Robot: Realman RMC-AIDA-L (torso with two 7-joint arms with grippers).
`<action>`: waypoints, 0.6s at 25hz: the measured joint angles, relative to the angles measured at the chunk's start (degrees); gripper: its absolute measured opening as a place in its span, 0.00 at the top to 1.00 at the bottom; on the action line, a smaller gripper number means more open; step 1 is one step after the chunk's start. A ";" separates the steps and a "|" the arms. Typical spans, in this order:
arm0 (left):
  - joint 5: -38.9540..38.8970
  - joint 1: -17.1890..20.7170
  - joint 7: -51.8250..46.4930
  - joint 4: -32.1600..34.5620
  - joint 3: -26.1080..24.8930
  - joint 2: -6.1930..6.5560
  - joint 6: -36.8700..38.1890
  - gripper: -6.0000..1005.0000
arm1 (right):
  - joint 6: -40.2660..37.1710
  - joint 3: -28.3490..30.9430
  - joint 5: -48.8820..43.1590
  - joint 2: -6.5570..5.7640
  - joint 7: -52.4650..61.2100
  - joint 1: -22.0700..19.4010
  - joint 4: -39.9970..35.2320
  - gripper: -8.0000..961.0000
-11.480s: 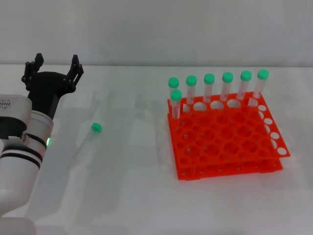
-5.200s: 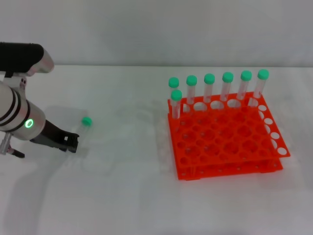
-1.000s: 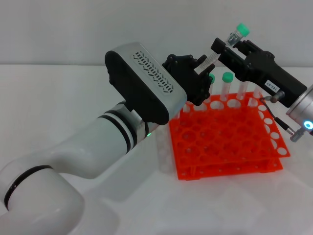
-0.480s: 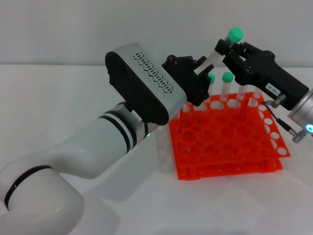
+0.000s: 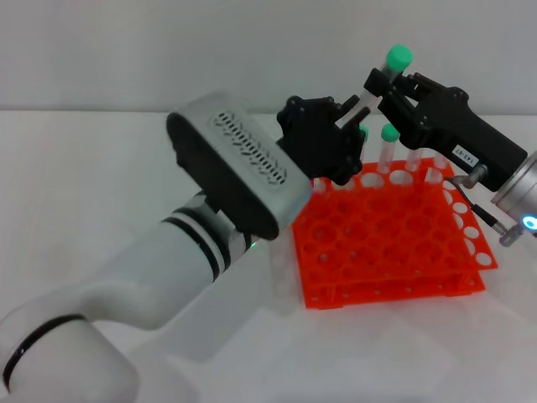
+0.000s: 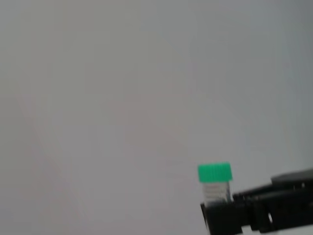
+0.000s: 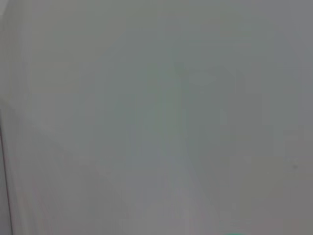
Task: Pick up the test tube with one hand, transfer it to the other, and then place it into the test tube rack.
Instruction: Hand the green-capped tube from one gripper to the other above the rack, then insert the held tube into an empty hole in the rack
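Above the far rows of the orange test tube rack (image 5: 388, 238), the two hands meet around one test tube (image 5: 380, 80). The right hand (image 5: 382, 84), on the silver-grey arm, is closed on the tube just below its green cap, which sticks up past the black fingers. The left hand (image 5: 346, 128), on the white banded arm, sits just beside and below it at the tube's lower end; whether its fingers grip the tube cannot be told. Other capped tubes (image 5: 388, 147) stand in the rack's back row, on the white counter (image 5: 101, 168).

Both tools (image 5: 357, 113) (image 5: 382, 84) at test tube (image 5: 378, 82) above rack (image 5: 394, 243).
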 joint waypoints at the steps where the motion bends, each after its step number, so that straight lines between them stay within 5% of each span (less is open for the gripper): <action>1: 0.07 0.45 0.01 -0.04 0.11 0.00 -1.03 0.87 | -0.07 0.03 -0.07 0.01 -0.03 -0.04 0.09 0.78; 11: -2.00 1.59 0.00 -0.52 0.37 -0.07 -2.30 0.85 | -0.69 1.16 0.30 -0.09 -0.85 -0.78 -0.01 0.78; 15: -2.52 2.70 -0.05 -0.51 0.63 -0.09 -3.22 0.69 | -0.78 5.16 0.41 -0.06 -2.33 -1.48 0.23 0.78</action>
